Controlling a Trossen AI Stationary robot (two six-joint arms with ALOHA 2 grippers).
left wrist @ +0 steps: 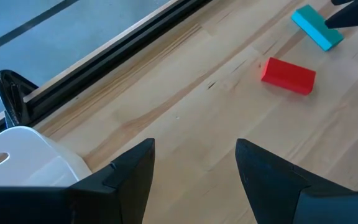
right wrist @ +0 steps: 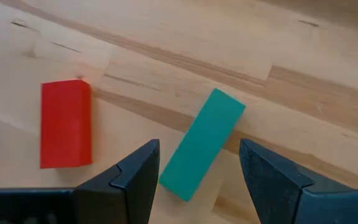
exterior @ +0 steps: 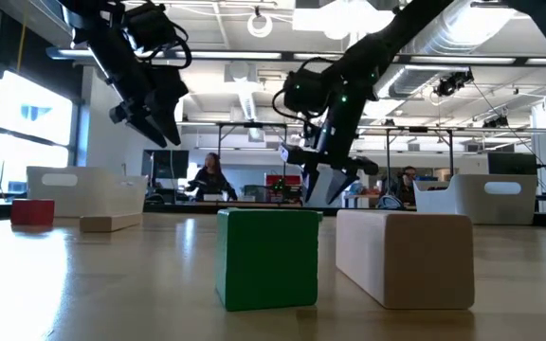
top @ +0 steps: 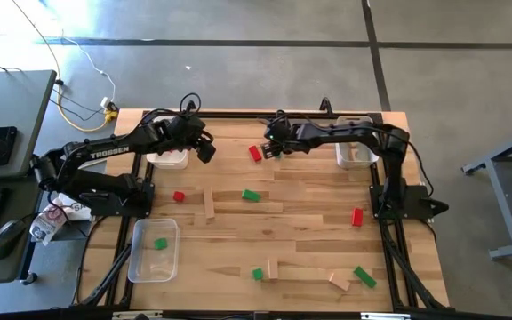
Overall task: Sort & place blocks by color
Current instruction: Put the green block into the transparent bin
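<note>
Clear tray [top: 140, 265]: sits at the table's front left corner with one green block [top: 161, 243] inside it.
White tray, left [top: 169, 159]: stands at the back left of the table, just under the left arm's wrist; its rim also shows in the left wrist view [left wrist: 23, 155].
Left gripper [top: 206, 151]: hangs above the table just beside that white tray, fingers apart with nothing between them [left wrist: 194, 165]; in the low view it is well off the wood [exterior: 154, 123].
Small red block [top: 179, 196]: lies in front of the left gripper, near a long wood block [top: 209, 204].
Middle green block [top: 251, 196]: lies flat near the table's centre, apart from the others.
Red block at the back [top: 255, 153]: lies between the two grippers, seen ahead of the left fingers [left wrist: 288, 76] and beside the right ones [right wrist: 66, 132].
Teal-green block [right wrist: 202, 143]: lies tilted on the wood beside that red block, not touching it, one end reaching between the right fingers.
Right gripper [top: 272, 148]: low over the back middle of the table, fingers spread either side of the teal-green block's end, not clamped on it [right wrist: 197, 165].
Front blocks: a green block [top: 257, 275] and a wood block [top: 273, 268] side by side, then a wood block [top: 339, 282] and a green block [top: 364, 277] further right.
Right red block [top: 356, 216]: lies alone near the right arm's base.
White tray, right [top: 356, 153]: stands at the back right, partly under the right arm.
</note>
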